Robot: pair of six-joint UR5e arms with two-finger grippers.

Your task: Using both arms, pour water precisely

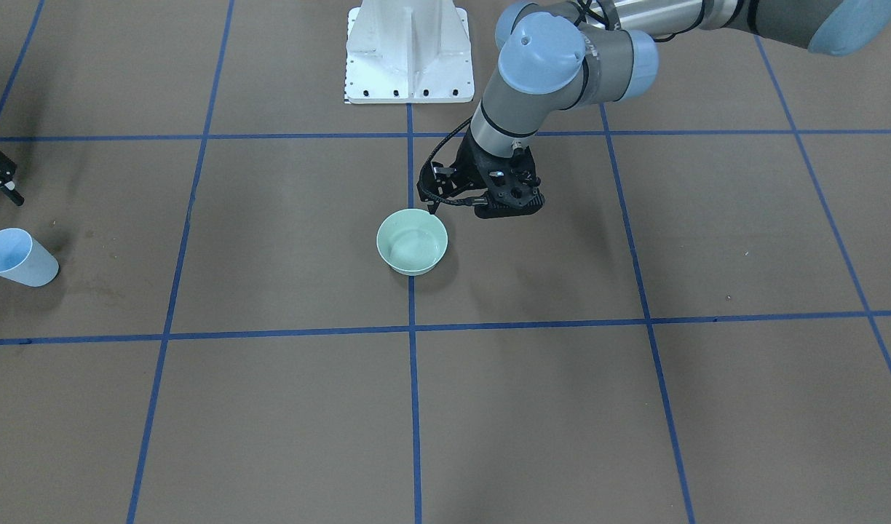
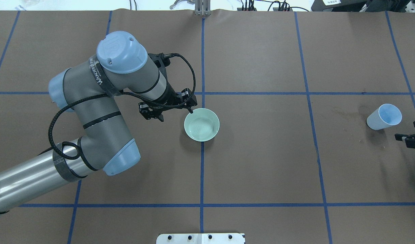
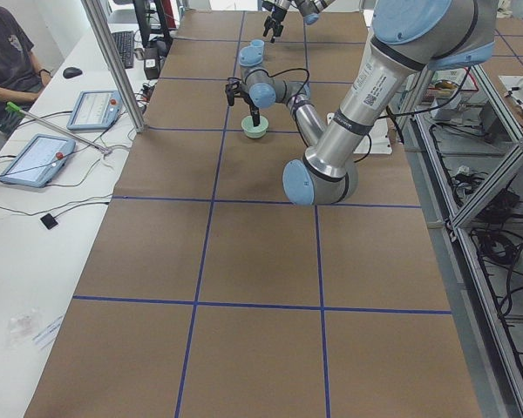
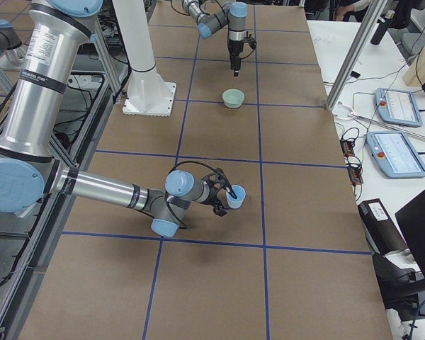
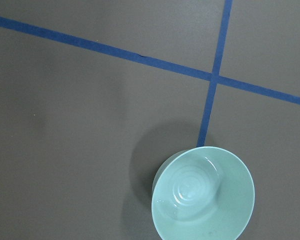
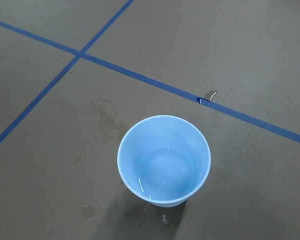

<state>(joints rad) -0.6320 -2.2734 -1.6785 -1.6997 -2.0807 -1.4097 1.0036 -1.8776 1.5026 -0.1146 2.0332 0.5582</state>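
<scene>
A pale green bowl [image 1: 412, 241] [image 2: 201, 124] stands at the table's middle on a blue tape line; the left wrist view shows faint rings and white glints in it [image 5: 202, 195]. My left gripper [image 1: 434, 207] [image 2: 190, 110] points down just beside the bowl's rim; its fingers are open and empty. A light-blue cup [image 2: 383, 117] [image 1: 14, 256] stands upright at my right end and holds a little clear water [image 6: 165, 175]. My right gripper [image 2: 414, 131] [image 1: 5, 182] is open beside the cup and does not touch it.
The white bolted pedestal [image 1: 408, 51] stands behind the bowl. Dark damp stains [image 6: 107, 120] mark the brown paper around the cup. Blue tape lines [image 2: 202, 169] grid the table. Tablets and an operator [image 3: 9, 61] are at a side table.
</scene>
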